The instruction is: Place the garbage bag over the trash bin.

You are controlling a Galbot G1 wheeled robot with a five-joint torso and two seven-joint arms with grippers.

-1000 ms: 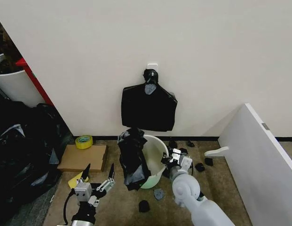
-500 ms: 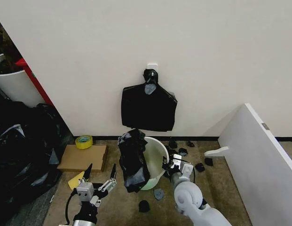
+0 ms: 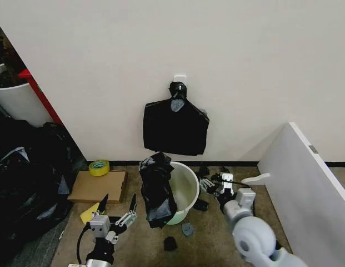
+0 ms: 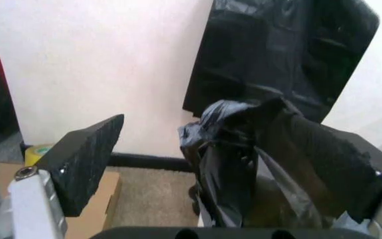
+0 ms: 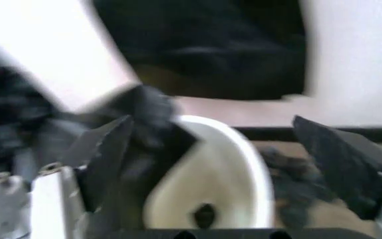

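Note:
The white trash bin (image 3: 182, 189) stands on the floor by the wall, leaning a little. The crinkled black garbage bag (image 3: 155, 189) hangs over its left rim and down its outer side. My left gripper (image 3: 116, 207) is raised above the floor left of the bin, open, with nothing between its fingers. In the left wrist view the garbage bag (image 4: 244, 149) rises just beyond my left gripper (image 4: 204, 119). My right gripper (image 3: 214, 182) is open, just right of the bin and apart from it. The right wrist view has the trash bin (image 5: 224, 179) and the garbage bag (image 5: 144, 112) ahead of my right gripper (image 5: 212, 122).
A flat bundle of black bags (image 3: 175, 128) hangs on the wall above the bin. A cardboard box (image 3: 97, 186) and a yellow tape roll (image 3: 99, 167) lie at the left, beside a heap of black sacks (image 3: 22, 172). A white board (image 3: 305, 189) leans at the right. Black scraps (image 3: 170, 243) litter the floor.
My right arm has swung to the right and its gripper has drawn away from the bin's right rim. The left gripper, the bin and the bag have stayed in place.

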